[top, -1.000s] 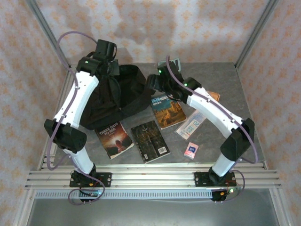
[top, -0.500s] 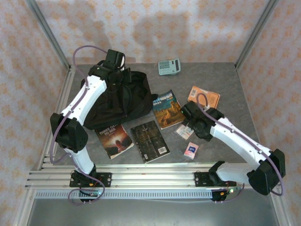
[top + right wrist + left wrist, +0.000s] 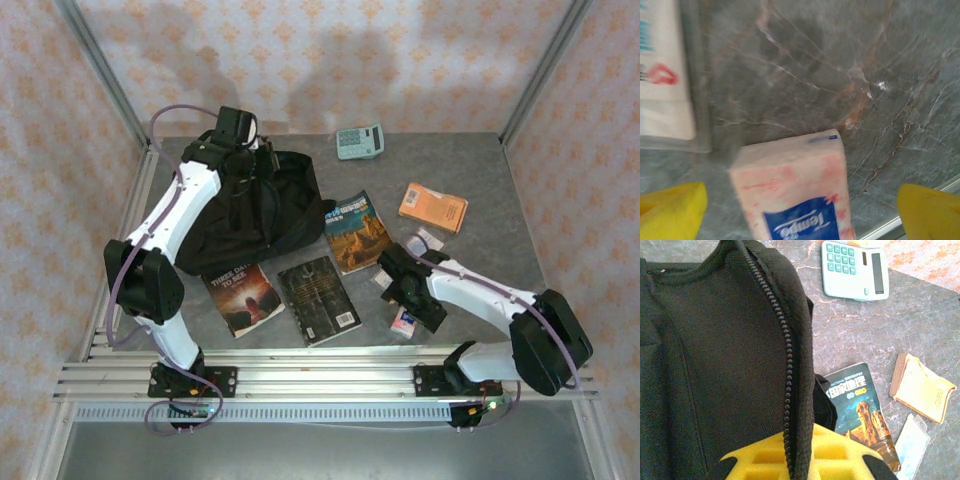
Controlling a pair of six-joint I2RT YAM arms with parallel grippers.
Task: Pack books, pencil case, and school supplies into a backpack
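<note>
My right arm has just made a big swing. A second ago it was up by the mouth of the backpack (image 3: 270, 215), over the blue-and-orange book (image 3: 357, 230). Now it has come down to the near side of the worktop (image 3: 480, 170), and the right fingers (image 3: 406, 308) hang over the pink-and-blue packet (image 3: 795, 195). In the right wrist view they are wide open, one on each side of the packet. They hold nothing.

My left fingers (image 3: 246, 165) have stayed pinched shut on the backpack, right on the zip edge at the top. The bag looked pulled wider a second ago. Now its mouth looks narrower.

So I think I am going for the little packet first. Nothing looks packed yet. The dark book with the red glow (image 3: 243, 295) and the black-grey book (image 3: 318, 298) lie side by side in front of the bag. The blue-and-orange book lies just beside the bag. The teal calculator (image 3: 359, 142) is at the far edge and the orange booklet (image 3: 433, 207) is out on the right, both apart from the bag.

Next I should close on the packet. It looks small and soft, so it could slip or squash. Then the left fingers must hold the bag open for it.
</note>
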